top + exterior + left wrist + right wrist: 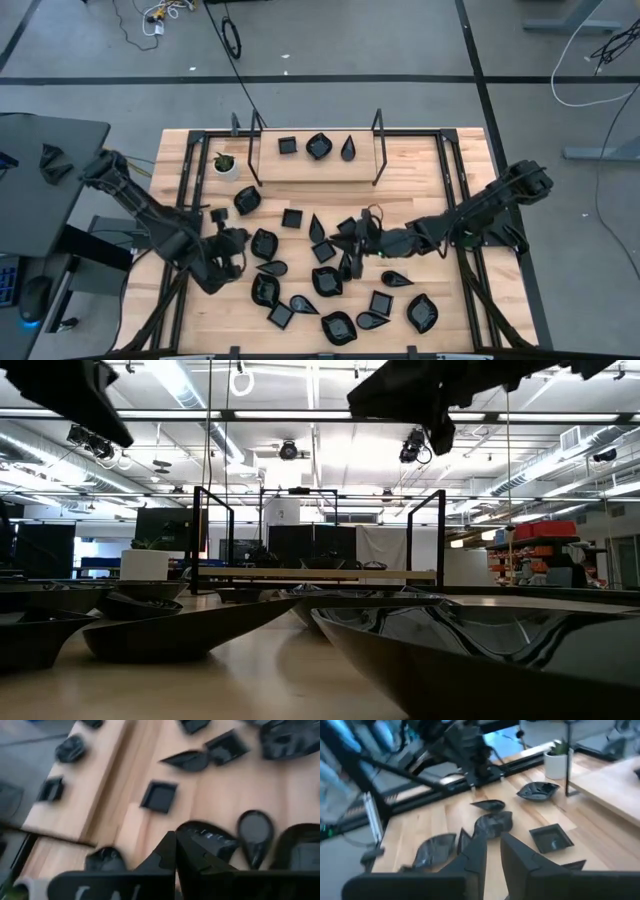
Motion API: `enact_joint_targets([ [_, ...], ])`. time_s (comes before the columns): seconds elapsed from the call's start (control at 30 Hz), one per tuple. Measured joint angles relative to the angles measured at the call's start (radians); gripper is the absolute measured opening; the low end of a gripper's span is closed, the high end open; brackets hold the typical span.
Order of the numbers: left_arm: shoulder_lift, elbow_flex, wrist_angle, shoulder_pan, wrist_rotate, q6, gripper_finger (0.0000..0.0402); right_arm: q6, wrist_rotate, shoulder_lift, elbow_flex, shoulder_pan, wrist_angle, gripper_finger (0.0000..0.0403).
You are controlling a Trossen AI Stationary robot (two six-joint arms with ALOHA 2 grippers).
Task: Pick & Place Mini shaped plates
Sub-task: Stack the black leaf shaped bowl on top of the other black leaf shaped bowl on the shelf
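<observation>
- Looming closest in the low view, black plates (pixel 480 650) are crowding the tabletop.
- High view: left gripper (pixel 232 243) is hovering beside scattered plates; three are sitting on the raised shelf (pixel 315 165).
- Left wrist view: fingers (pixel 167 852) are pressing together, empty; next comes reopening over a plate.
- Right wrist view: right gripper (pixel 492 851) is standing slightly apart, holding nothing visible.

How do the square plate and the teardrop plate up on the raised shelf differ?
The square plate has four corners; the teardrop plate tapers to one point. The square plate sits nearer the plant pot, the teardrop plate farther from it. Both are black and rest on the shelf.
</observation>
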Motion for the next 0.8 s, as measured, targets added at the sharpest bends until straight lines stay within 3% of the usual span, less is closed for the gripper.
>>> enact_joint_targets([
  [0.27,0.006,-0.001,-0.248,-0.102,-0.171,-0.324,0.0021,0.152,-0.064,0.000,0.005,-0.073,-0.080,0.0080],
  [0.5,0.007,-0.001,-0.252,-0.117,-0.227,-0.356,0.0011,0.110,-0.074,0.109,0.156,-0.075,-0.228,0.0125],
  [0.8,0.007,-0.001,-0.246,-0.117,-0.232,-0.390,0.0013,0.112,-0.241,0.305,0.388,-0.149,-0.476,0.0164],
])
